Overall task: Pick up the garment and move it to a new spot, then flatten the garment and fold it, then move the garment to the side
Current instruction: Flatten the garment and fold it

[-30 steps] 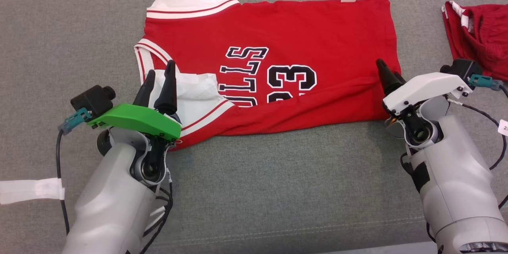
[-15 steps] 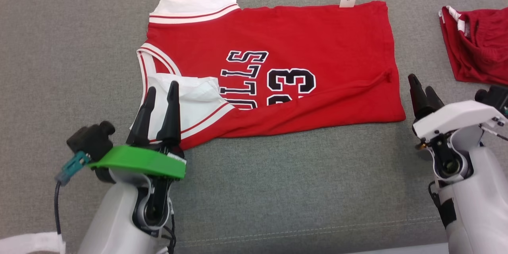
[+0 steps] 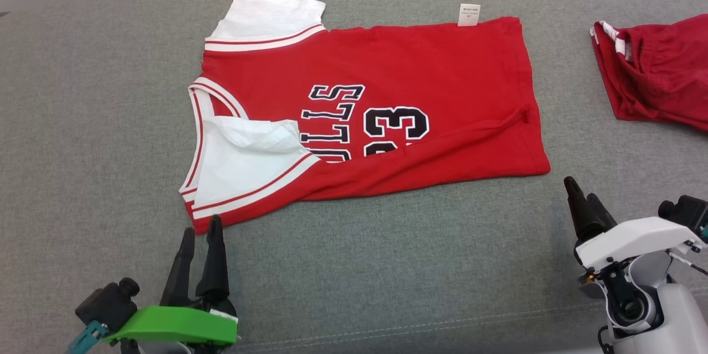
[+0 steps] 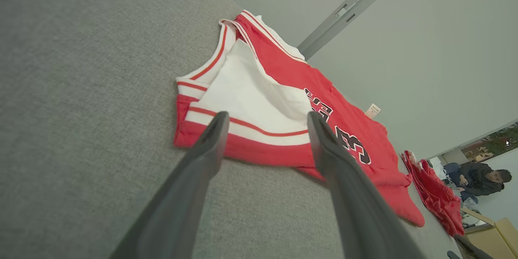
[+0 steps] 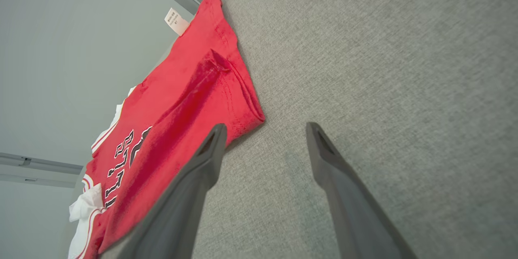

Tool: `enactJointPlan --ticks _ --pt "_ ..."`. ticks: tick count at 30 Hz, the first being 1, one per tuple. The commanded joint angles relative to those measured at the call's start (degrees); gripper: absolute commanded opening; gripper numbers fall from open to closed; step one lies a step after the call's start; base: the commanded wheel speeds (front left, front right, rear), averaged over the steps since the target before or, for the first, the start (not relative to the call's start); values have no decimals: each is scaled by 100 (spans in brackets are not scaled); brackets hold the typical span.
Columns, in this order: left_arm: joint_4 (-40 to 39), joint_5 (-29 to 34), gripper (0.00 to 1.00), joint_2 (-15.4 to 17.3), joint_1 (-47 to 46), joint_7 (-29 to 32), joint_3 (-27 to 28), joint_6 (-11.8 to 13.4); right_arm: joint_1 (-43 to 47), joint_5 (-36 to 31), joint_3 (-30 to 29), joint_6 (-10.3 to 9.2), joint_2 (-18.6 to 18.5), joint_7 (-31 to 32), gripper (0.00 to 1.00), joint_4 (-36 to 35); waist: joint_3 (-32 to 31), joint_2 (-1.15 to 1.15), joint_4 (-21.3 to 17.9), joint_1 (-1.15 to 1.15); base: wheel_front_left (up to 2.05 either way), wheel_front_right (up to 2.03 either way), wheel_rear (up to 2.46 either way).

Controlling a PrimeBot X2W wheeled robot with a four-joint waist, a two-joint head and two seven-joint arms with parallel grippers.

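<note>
I find the garment (image 3: 387,116) flat on the grey cushion (image 3: 387,276), its near long edge folded over the lettering (first fold done, I judge). Left gripper (image 3: 202,225) and right gripper (image 3: 579,188) sit just off its near corners, fingers parted and empty, placed for the next grasp.

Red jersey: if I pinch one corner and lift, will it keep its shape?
Probably not: the red jersey looks thin and limp, its near edge already folded over. Lifted, it likely drapes. Pushed, it may bunch on the textured grey surface.
</note>
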Motion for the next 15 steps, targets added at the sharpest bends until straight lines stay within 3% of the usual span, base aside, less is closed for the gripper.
enactJointPlan --ticks 1,15 --pt "68 -52 100 -9 107 45 44 10 111 74 36 2 -7 27 100 -61 -40 0 -6 0 0 0 0" --pt "1227 -926 100 -152 -518 780 159 163 -6 361 546 2 5 -156 100 171 -74 0 16 0 0 0 0"
